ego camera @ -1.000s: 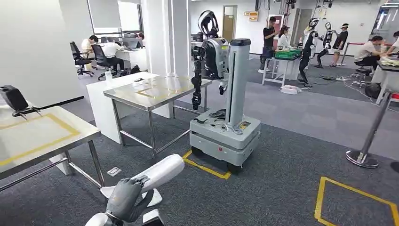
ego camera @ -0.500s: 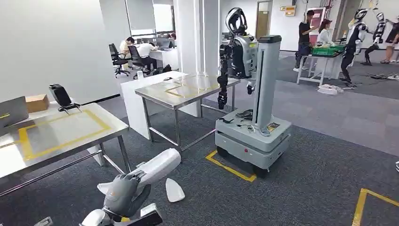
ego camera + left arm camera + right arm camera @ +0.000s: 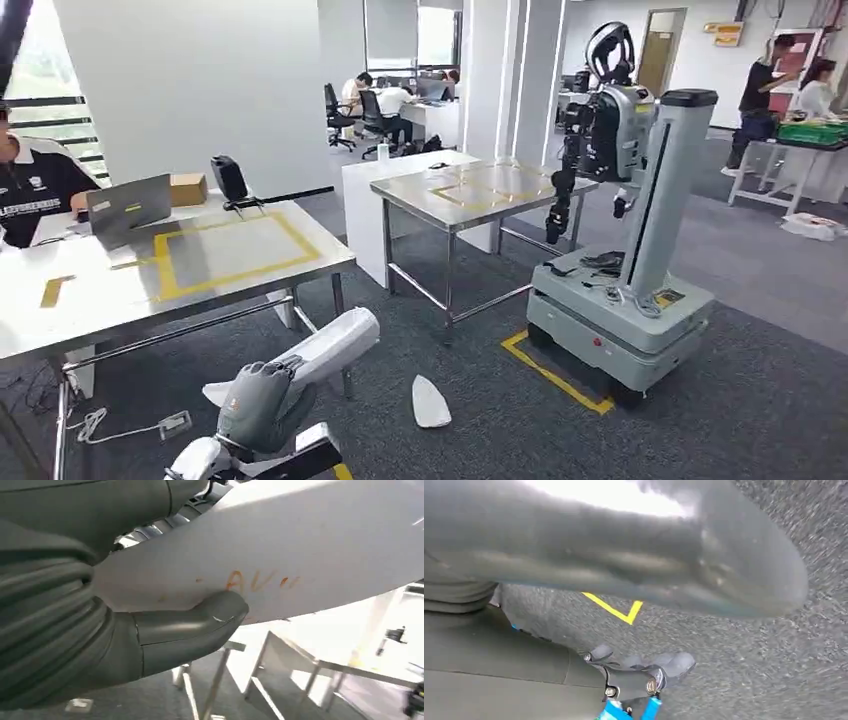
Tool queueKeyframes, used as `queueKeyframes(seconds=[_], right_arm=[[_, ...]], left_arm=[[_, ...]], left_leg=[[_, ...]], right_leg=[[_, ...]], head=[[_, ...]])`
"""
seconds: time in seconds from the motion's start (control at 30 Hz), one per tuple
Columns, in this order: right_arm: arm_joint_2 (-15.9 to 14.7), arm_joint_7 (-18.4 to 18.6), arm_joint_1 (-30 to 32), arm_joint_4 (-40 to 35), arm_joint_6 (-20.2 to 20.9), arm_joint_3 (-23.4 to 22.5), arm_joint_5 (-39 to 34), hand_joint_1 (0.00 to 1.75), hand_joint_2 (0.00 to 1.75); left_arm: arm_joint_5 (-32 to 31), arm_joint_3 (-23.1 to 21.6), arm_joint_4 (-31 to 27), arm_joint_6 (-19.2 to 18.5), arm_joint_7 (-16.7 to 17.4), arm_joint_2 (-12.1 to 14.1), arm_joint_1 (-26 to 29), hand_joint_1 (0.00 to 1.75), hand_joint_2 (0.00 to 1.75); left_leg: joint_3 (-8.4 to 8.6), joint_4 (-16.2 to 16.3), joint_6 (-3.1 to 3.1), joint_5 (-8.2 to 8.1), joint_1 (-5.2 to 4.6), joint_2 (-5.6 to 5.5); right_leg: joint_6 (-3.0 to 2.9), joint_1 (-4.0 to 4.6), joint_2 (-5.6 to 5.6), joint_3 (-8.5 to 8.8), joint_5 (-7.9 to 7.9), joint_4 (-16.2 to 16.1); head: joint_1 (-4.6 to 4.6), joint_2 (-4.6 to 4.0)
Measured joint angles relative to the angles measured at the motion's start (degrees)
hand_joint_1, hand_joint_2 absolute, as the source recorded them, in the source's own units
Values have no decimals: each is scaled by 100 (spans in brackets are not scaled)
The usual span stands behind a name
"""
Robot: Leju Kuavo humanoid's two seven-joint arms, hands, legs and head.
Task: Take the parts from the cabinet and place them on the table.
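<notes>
The left hand (image 3: pixel 262 405) is wrapped around a long white part (image 3: pixel 325 355), which juts forward and upward from its grip, above the grey carpet (image 3: pixel 720 400) and just short of the near table (image 3: pixel 190 270). In the left wrist view the grey thumb (image 3: pixel 192 627) presses against the underside of the part (image 3: pixel 280 550), beside faint orange lettering (image 3: pixel 252 580), with the darker fingers over its top. The right hand (image 3: pixel 644 545) appears very close and blurred in the right wrist view, hanging above the carpet near a yellow tape corner (image 3: pixel 616 611); whether its fingers are spread or curled cannot be told. The near table is steel-topped and marked with a yellow tape rectangle (image 3: pixel 225 250); on it stand a laptop (image 3: pixel 125 205), a cardboard box (image 3: pixel 187 188) and a black device (image 3: pixel 230 180). A person (image 3: pixel 30 185) sits at its far left end. A small white piece (image 3: pixel 430 402) lies on the carpet between the table and a yellow floor marking (image 3: pixel 555 375). A second steel table (image 3: pixel 480 190) stands farther back, and beside it a wheeled robot (image 3: pixel 625 200) with a grey column on a boxy base. More people sit at desks (image 3: pixel 400 100) in the background.
</notes>
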Motion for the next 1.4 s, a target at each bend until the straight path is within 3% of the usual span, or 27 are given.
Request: queueKeyframes(seconds=[0.03,0.07,0.1,0.13,0.27,0.3,0.33,0.37,0.43,0.47,0.5,0.53,0.6,0.63,0.67,0.7,0.73,0.77,0.87,0.97,1.03,1.23,1.27,1.3,1.33,1.4], right_arm=[[-13,15,3,0,-11,0,-13,0,0],[-24,48,0,0,-30,-2,-41,0,0],[-48,57,0,0,-44,-2,-61,0,0],[-52,66,0,0,-50,-2,-85,0,0],[-85,66,-17,0,-46,-26,-175,0,0],[-90,66,-9,0,-31,-37,-175,0,0],[-109,81,-5,0,57,-46,-192,0,0],[-116,173,-3,0,252,-59,-247,0,0],[-155,330,7,0,805,-131,-280,0,0],[-173,372,19,0,1000,-142,-275,0,0],[-197,409,21,0,1128,-146,-278,0,0],[-208,456,21,0,1329,-155,-301,0,0],[-245,459,20,0,1751,-192,-380,0,0],[-251,459,25,0,1931,-205,-408,0,0],[-266,480,20,0,2047,-236,-452,0,0],[-295,509,22,0,2153,-276,-487,0,0],[-319,553,25,0,2243,-311,-529,0,0],[-332,597,30,0,2354,-335,-586,0,0],[-374,533,27,0,2721,-465,-730,0,0],[-398,454,20,0,2785,-527,-758,0,0],[-400,452,22,0,2761,-571,-758,0,0],[-396,450,14,0,2660,-581,-758,0,0],[-396,450,12,0,2658,-581,-758,0,0],[-396,448,10,0,2656,-581,-758,0,0],[-396,450,10,0,2649,-584,-758,0,0],[-396,454,23,0,2641,-584,-756,0,0]], left_arm=[[9,4,13,7,-2,0,-1,175,175],[24,7,13,11,-11,0,-5,175,175],[46,7,13,15,-22,0,-11,175,175],[52,7,15,17,-33,0,-16,175,175],[59,17,33,33,-37,26,-28,175,175],[61,24,35,33,-35,48,-23,175,175],[63,24,46,35,-39,57,-50,175,175],[63,24,61,35,-42,57,-85,175,175],[59,24,120,52,-33,61,-117,175,175],[59,24,157,63,-31,68,-121,175,175],[70,26,183,66,-26,79,-125,175,175],[98,37,203,66,-28,111,-152,175,175],[142,77,221,66,-35,192,-282,175,175],[162,100,227,66,-35,225,-373,175,175],[168,116,234,61,-35,249,-467,175,175],[173,138,240,50,-35,286,-525,175,175],[175,162,243,48,-35,306,-553,175,175],[175,175,247,15,-26,350,-575,175,175],[175,201,245,-55,-13,424,-623,175,175],[164,205,245,-90,-15,474,-625,175,175],[144,205,247,-98,-15,503,-632,175,175],[131,205,293,-125,-35,579,-734,175,175],[131,205,286,-125,-42,581,-740,175,175],[131,205,286,-129,-50,566,-754,175,175],[129,205,291,-129,-52,566,-785,175,175],[103,201,302,-131,-59,538,-790,175,175]], left_leg=[[0,14,-10,-6,5,-75],[0,34,-30,-18,14,-155],[-1,57,-55,-31,21,-223],[-21,77,-103,-41,5,-265],[-56,17,-265,13,34,-446],[-103,83,-288,-21,40,-365],[-184,269,-314,-152,-1,-68],[-356,621,-335,-349,7,100],[-771,1494,-366,-721,21,225],[-896,1751,-370,-766,21,239],[-871,1705,-362,-672,21,244],[-715,1410,-346,-476,20,245],[-186,423,-267,-20,7,277],[-38,90,-212,-42,-24,365],[36,2,-187,-76,-60,384],[29,5,-172,-65,-59,360],[42,-8,-213,-38,-43,350],[43,-9,-208,-39,-46,336],[44,-8,-163,-48,-52,310],[45,-7,-138,-53,-53,311],[38,15,-97,-73,-71,312],[31,20,0,-111,-107,299],[95,-66,45,-61,-37,291],[134,-98,64,-61,-37,287],[139,-98,87,-57,-25,289],[136,-95,101,-71,-27,272]], right_leg=[[-9,-5,12,116,241,-321],[-17,-13,60,349,549,-863],[-27,-27,185,583,773,-1382],[-28,-54,425,640,660,-1524],[-160,10,230,672,705,-1555],[-222,-38,139,700,741,-1614],[-265,-34,126,712,736,-1630],[-279,-23,101,714,735,-1630],[-299,-5,-4,717,720,-1629],[-302,-5,-45,718,716,-1627],[-301,-5,-72,723,714,-1627],[-296,-2,-88,729,709,-1626],[-278,9,-112,754,698,-1626],[-264,11,-123,750,691,-1626],[-226,55,-130,729,680,-1603],[-200,42,-143,731,690,-1622],[-244,68,-144,740,669,-1612],[-253,57,-147,746,679,-1620],[-226,58,-165,788,695,-1679],[-196,58,-165,803,712,-1709],[-118,43,-166,814,722,-1734],[-17,2,-201,842,707,-1763],[15,9,-195,835,677,-1739],[23,4,-103,798,616,-1614],[18,3,-39,634,421,-1277],[26,-7,-12,158,57,-388]], head=[[0,0],[0,0],[0,0],[-2,0],[-2,0],[2,0],[-33,0],[-28,0],[-31,0],[-33,0],[-31,0],[-33,0],[-33,0],[-31,0],[-33,0],[-22,0],[-22,0],[-22,0],[-20,0],[-22,0],[-22,0],[-24,0],[-22,0],[-20,0],[-18,0],[-15,0]])
